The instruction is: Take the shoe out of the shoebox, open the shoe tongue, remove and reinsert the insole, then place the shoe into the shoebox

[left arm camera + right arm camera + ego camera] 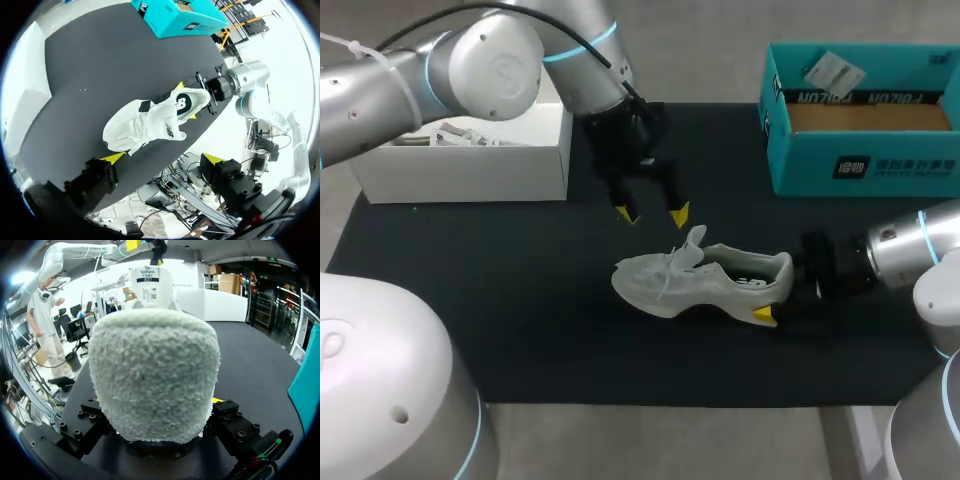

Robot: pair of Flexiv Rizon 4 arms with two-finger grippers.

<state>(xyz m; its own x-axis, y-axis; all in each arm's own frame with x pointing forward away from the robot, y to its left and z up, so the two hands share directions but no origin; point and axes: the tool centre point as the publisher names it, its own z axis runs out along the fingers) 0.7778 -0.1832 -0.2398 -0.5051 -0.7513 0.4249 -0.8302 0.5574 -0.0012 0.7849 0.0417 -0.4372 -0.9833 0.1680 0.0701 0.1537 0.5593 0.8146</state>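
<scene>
Since the teal shoebox (880, 165) in the upper right of the head view holds only a brown floor and a small white card (833, 72), and the shoe (705, 285) stands on its sole right of centre, well apart from the box, I judge the first step done. The toe points to the left of the frame and the heel to the right.

The right gripper (778, 290), coming in from the right edge, is clamped on the heel. One yellow tip shows below the heel in the head view, and the left wrist view shows a tip on each side of it. From its own wrist camera the fuzzy heel fills the space between its fingers.

The left gripper (651, 213) hangs just above the laces, upper centre of the frame, with its fingers spread wide and nothing in them. In its wrist view the shoe lies ahead of the two tips.

The tongue (147, 285) stands up beyond the heel, so opening it looks begun or about to be. I cannot tell whether the insole is inside. Pulling it out, refitting it and boxing the shoe all appear to remain.

The table (670, 440) has a black top, and both the shoe and the shoebox rest on it. A white box (470, 165) sits at the upper left, on the table's edge.
</scene>
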